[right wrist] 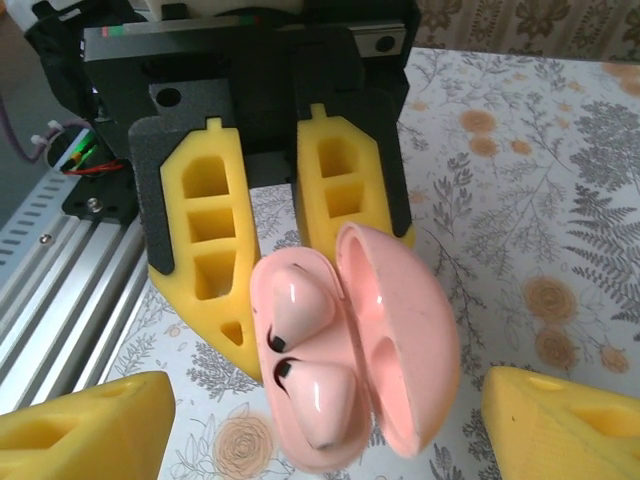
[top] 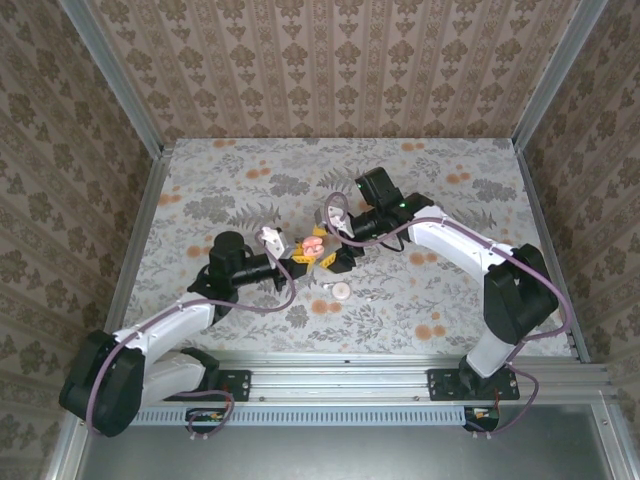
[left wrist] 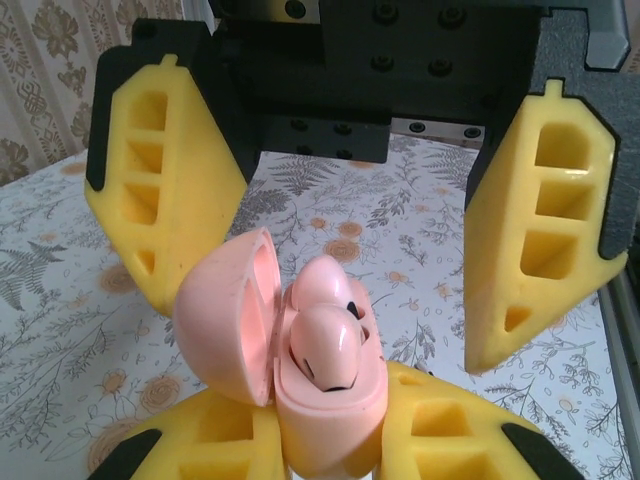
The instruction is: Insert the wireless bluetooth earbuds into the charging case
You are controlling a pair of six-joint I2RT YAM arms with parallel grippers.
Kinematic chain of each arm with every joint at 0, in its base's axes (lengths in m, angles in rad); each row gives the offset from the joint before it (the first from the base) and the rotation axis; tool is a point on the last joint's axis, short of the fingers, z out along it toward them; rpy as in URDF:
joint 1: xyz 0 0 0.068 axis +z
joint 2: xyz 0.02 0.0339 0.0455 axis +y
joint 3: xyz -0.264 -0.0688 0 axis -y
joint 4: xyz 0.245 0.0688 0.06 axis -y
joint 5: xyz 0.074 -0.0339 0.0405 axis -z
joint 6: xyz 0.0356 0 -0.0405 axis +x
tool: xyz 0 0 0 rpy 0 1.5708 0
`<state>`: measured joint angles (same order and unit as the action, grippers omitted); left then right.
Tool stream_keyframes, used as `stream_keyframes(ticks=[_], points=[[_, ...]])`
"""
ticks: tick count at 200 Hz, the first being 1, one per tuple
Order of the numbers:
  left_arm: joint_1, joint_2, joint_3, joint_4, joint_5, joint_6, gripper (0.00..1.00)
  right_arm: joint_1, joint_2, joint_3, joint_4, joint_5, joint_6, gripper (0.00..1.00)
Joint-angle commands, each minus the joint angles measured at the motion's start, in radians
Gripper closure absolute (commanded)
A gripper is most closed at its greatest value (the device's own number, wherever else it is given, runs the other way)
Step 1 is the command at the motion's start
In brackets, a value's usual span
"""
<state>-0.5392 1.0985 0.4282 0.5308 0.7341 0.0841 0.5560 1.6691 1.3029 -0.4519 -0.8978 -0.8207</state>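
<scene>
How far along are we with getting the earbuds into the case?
Done: both earbuds sit in the charging case. In hand: the left gripper clamps the case, lid open; the right gripper is open, facing it. Left: apparently just closing the lid and setting it down.

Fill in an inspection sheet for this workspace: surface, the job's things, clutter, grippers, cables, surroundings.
Surface: floral-print tablecloth, lying flat.
Job's things: pink charging case, lid open, held above the cloth; two pink earbuds seated inside it.
Clutter: small pale round item on the cloth, too small to identify.
Grippers: left gripper shut on the charging case; right gripper open, fingers spread wide and clear of the case.
Cables: purple cable looping along each arm.
Surroundings: patterned wallpaper walls; aluminium rail at the near edge.
</scene>
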Motion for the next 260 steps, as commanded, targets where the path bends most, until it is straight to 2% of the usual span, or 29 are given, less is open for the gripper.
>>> stream_keyframes(ticks=[1,128,194,229,260], points=[[-0.007,-0.026,0.027,0.025,0.014,0.023,0.87,0.01,0.012,0.028,-0.06,-0.054,-0.056,0.21],[-0.005,-0.059,0.021,-0.027,-0.062,0.075,0.87,0.014,-0.084,-0.027,-0.032,-0.09,-0.055,0.34],[0.002,-0.067,0.021,-0.02,-0.076,0.079,0.87,0.015,-0.149,-0.046,-0.018,-0.054,-0.054,0.37],[0.002,-0.054,0.016,-0.008,-0.063,0.073,0.87,0.015,-0.194,-0.05,-0.04,-0.078,-0.05,0.38],[0.002,-0.054,0.017,-0.003,-0.061,0.073,0.87,0.015,-0.243,-0.074,-0.048,-0.04,-0.057,0.38]])
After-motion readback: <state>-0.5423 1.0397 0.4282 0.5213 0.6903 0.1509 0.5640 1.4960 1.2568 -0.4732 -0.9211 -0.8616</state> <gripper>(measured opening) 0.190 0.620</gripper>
